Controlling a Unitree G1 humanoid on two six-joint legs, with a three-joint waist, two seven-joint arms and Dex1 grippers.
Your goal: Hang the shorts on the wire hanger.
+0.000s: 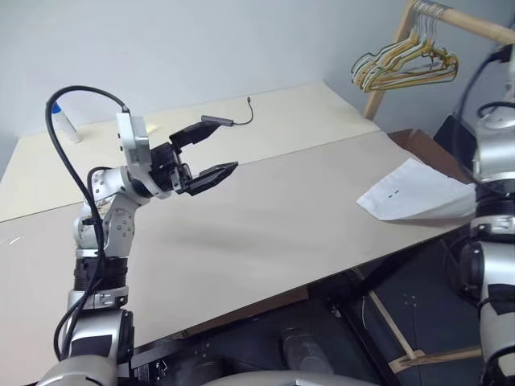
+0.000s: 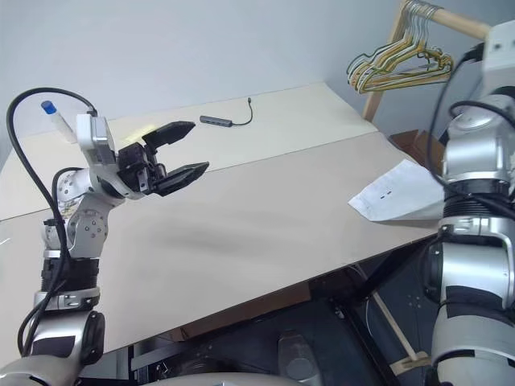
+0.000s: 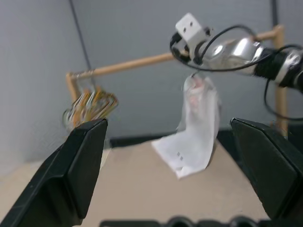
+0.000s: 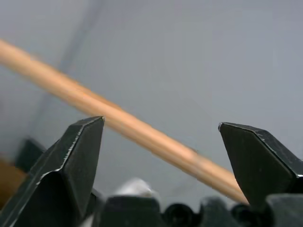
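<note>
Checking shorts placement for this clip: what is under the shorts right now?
The shorts hang with their lower part lying on the beige table near its right edge. Their upper end rises toward the right arm. Whatever lies beneath the cloth is covered.

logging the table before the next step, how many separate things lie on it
4: the white shorts at the table's right edge, partly lifted near the right arm; a dark cable adapter at the far middle; a blue-capped tube at the far left; a pale yellow thing behind the left claw. More may be hidden behind the left claw.

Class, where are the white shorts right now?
The shorts lie at the table's right edge, partly lifted beside the right arm, below the wooden rail.
</note>
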